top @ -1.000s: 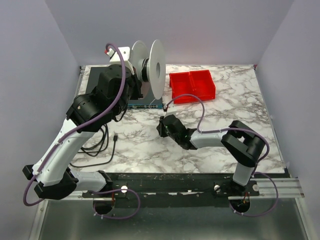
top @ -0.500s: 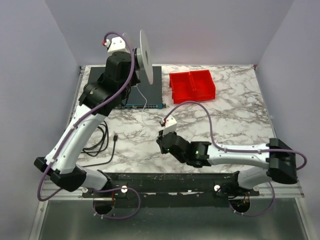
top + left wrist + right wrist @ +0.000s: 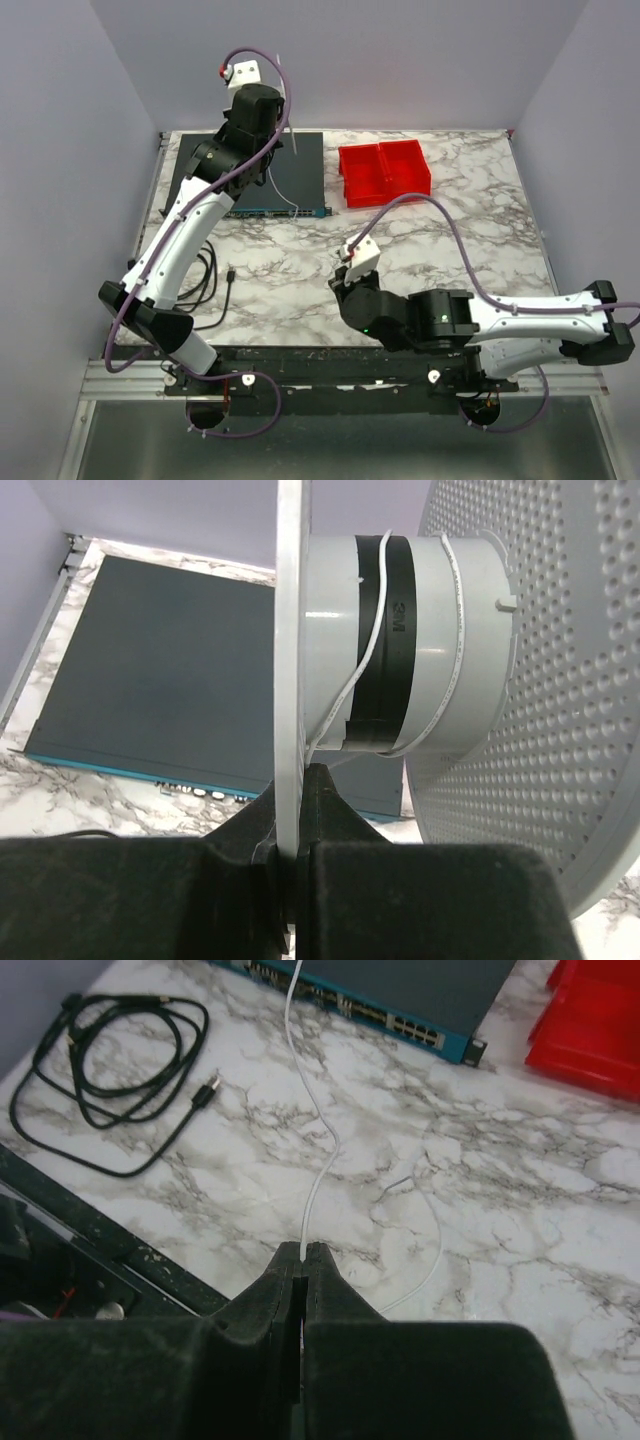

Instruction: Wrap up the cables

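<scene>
Pinching cable [image 3: 312, 1205], right gripper [image 3: 302, 1258] was closed tight on it; I saw strand run up across marble table [image 3: 560, 1210] toward switch [image 3: 400, 985], loose tail curling beside it. I had left gripper [image 3: 291, 810] clamped on spool [image 3: 425, 680] flange edge; few cable turns lay on hub. Well apart, black cord [image 3: 205, 1092] lay coiled.

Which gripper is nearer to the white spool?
Left. The left gripper is shut on the flange of the spool; the right gripper is far away, near the front of the table, pinching the cable.
</scene>
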Available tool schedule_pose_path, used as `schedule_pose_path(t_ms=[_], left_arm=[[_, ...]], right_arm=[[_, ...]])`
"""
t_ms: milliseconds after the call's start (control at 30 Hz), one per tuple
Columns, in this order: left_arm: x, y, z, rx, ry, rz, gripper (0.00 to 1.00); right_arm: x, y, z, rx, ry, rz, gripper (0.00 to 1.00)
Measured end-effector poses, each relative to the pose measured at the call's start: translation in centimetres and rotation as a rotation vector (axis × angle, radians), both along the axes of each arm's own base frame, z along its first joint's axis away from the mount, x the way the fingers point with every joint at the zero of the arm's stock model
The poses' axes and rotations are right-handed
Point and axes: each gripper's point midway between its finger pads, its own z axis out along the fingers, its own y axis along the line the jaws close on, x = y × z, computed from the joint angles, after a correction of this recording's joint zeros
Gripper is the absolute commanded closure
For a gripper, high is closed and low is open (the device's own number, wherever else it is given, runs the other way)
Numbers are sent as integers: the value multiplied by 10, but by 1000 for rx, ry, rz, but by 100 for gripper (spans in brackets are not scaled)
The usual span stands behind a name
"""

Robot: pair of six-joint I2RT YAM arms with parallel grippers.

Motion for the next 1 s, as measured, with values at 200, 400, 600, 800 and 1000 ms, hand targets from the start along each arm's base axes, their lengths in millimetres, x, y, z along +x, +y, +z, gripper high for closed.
schedule_pose_path(t_ms=[200,400,600,800,1000], left_arm=[[11,-2,-18,35,-2,-3,100],[12,-6,-81,104,94,-41,100],[-3,-9,-117,123,147,-104,100],[-24,-20,-112,96,92,-175,100],[-43,-37,-108,92,51,-250,100]], right_arm=[[9,-22,89,119,-114,-21,99],[23,-44,179,197,-260,-72,99],[52,-64,242,219,-366,-152,99],[112,-71,279,205,-427,-254,99],[182,-61,280,149,-429,-280,99]])
